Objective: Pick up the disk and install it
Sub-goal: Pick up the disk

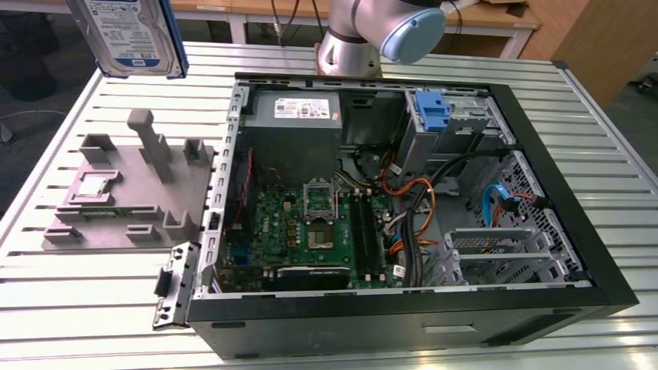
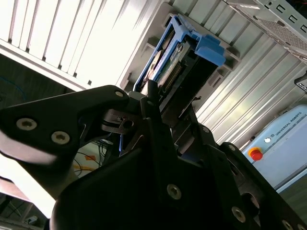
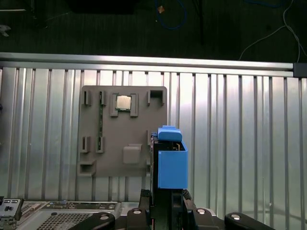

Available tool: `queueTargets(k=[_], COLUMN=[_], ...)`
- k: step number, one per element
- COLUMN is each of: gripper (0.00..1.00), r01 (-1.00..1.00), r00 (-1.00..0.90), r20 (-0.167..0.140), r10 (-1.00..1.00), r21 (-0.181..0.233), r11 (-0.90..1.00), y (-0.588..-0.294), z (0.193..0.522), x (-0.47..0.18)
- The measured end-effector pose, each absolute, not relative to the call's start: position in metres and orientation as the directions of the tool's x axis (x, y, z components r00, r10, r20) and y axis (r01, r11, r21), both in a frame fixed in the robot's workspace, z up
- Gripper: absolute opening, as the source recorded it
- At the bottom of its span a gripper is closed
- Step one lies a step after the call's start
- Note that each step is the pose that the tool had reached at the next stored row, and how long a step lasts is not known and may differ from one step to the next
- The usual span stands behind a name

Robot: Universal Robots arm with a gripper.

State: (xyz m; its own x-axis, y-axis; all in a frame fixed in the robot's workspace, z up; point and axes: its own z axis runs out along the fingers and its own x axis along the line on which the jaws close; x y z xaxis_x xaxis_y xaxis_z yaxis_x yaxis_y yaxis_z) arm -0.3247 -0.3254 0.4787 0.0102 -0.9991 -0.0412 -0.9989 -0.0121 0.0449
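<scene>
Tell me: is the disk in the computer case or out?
Out. The disk hangs upright in the air outside the computer case, clamped in the gripper, near the grey fixture plate.

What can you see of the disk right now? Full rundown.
The disk is a flat silver-grey metal drive with a white-and-blue label on its face and blue plastic rails along its edges. It hangs roughly upright, off the slatted table, clamped in the gripper, clear of the computer case. In the first wrist view it shows edge-on, blue carrier outward, above the grey fixture tray.
</scene>
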Motion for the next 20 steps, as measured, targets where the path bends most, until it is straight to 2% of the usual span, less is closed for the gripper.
queueTargets(k=[20], gripper=[0.35], r01=[-0.999], r00=[0.01], r20=[-0.041], r10=[-0.999], r21=[0.049], r11=[-0.012], y=[-0.326], z=[0.478], x=[-0.296])
